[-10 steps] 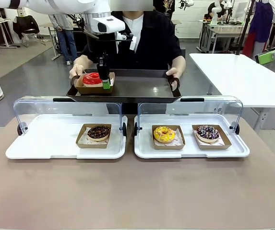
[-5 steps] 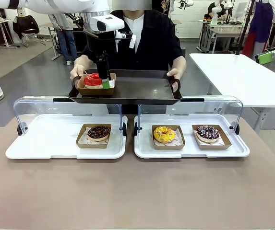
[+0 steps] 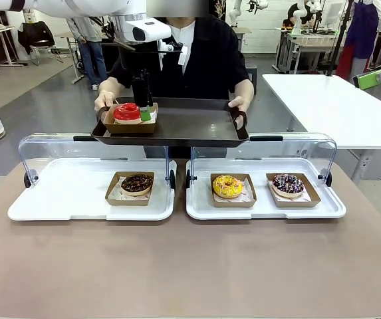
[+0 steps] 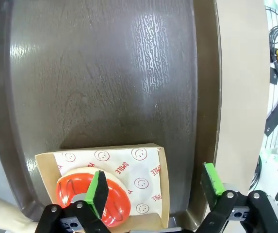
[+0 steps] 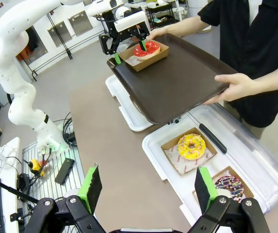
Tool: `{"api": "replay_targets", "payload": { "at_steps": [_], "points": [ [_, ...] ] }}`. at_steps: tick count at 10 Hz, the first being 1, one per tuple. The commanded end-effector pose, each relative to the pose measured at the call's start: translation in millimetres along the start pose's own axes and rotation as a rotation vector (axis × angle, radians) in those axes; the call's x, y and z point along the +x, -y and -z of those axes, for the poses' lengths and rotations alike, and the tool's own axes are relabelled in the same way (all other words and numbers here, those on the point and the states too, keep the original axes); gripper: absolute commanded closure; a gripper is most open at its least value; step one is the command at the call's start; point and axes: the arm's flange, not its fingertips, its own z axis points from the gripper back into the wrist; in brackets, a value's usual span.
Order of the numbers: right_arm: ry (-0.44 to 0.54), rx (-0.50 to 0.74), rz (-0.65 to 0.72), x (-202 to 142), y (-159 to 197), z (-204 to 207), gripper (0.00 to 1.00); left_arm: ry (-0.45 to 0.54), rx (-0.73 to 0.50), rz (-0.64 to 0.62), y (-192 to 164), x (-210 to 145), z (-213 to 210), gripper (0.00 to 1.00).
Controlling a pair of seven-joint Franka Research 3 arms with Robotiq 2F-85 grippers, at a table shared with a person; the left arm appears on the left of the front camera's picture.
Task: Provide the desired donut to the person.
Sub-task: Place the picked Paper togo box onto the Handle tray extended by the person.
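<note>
Reading "SMILE" on liner [image 4: 139, 169] | under red donut [image 4: 71, 187] | on brown tray [image 4: 105, 73]

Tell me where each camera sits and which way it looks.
Front view: fixed on the robot's side of the table, facing the person holding a brown tray; the left arm reaches in, left gripper above the red donut.
Left wrist view: on the left wrist, looking down onto the tray; its open fingers rise at the bottom.
Right wrist view: on the right wrist, looking down across the table; the open right gripper shows at the bottom.
Shared: all show the red donut on the tray.
</note>
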Motion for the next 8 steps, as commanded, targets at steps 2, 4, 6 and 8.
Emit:
{"api": "replay_targets", "payload": {
  "at_steps": [2,4,6,8],
  "points": [
    [0.034,0.019,-0.015,3,3,0,0.0,0.016,-0.01,0.052,10,-17,-19,0.0],
    [0.034,0.019,-0.015,3,3,0,0.0,0.036,0.033,0.103,29,-54,-36,0.0],
    [0.034,0.019,-0.015,3,3,0,0.0,0.074,0.074,0.11,44,-103,-48,0.0],
    [0.034,0.019,-0.015,3,3,0,0.0,0.101,0.095,0.071,54,-145,-44,0.0]
  ]
}}
